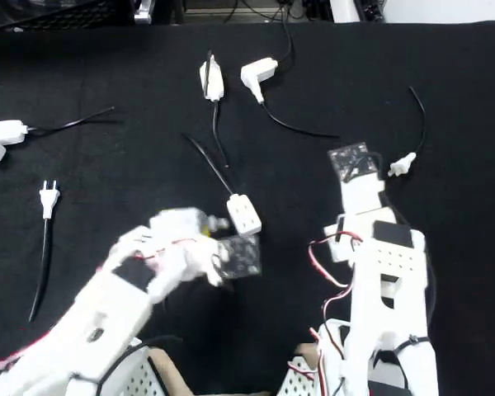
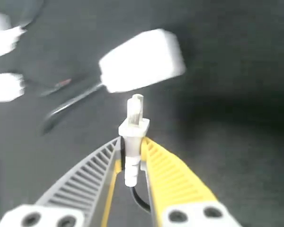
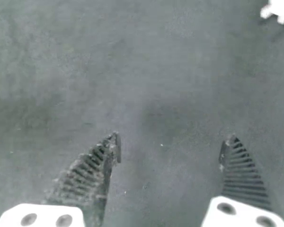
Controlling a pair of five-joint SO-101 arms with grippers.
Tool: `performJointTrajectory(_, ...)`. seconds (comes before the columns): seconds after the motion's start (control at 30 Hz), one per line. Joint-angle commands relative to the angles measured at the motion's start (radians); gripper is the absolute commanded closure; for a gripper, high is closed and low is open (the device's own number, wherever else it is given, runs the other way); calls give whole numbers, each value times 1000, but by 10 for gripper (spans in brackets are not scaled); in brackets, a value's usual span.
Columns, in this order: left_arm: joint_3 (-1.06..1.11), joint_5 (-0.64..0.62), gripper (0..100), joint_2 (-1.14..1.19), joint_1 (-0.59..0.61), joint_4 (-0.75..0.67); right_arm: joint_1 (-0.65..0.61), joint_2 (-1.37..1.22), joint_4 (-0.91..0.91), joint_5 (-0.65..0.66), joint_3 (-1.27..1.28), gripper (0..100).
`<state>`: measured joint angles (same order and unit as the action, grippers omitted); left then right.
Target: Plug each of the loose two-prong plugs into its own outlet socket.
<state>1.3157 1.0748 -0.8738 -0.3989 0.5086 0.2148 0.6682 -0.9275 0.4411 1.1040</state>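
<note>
My left gripper [image 2: 132,143] is shut on a white two-prong plug [image 2: 133,127]. The prongs point at a white outlet socket [image 2: 142,60] a short way ahead, not touching it. From above, that left gripper [image 1: 217,227] sits just short of the same socket [image 1: 244,214] near the table's middle. My right gripper [image 3: 173,144] is open over bare black cloth, with nothing between its fingers. From above, the right gripper [image 1: 351,162] is just left of a loose plug [image 1: 403,165] on a black cord. That loose plug [image 3: 279,9] also shows in the right wrist view.
Two more sockets [image 1: 211,79] [image 1: 260,73] lie at the back centre, and another socket [image 1: 2,137] at the far left. A second loose plug [image 1: 48,196] with its cord lies at the left. Black cords trail across the black cloth [image 1: 132,165].
</note>
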Motion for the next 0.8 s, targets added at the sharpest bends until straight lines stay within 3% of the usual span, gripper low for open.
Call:
performJointTrajectory(0.0, 25, -26, 963, -351, 93, 140, -68, -1, 12, -8, 1, 666)
performJointTrajectory(0.13, 136, -32, 964, -689, 91, 259, -87, -1, 17, -8, 12, 666)
performJointTrajectory(0.27, 268, -203, 964, -980, 94, 256, -87, 4, 18, -8, 12, 666)
performJointTrajectory(0.5, 285, -505, 964, -881, 105, 94, -87, 5, 20, -8, 12, 666)
performJointTrajectory(0.67, 390, -542, 964, -924, 105, -64, -87, 5, 21, -8, 12, 666)
performJointTrajectory(0.77, 384, -548, 965, -931, 108, -68, -92, 4, 23, -8, 13, 666)
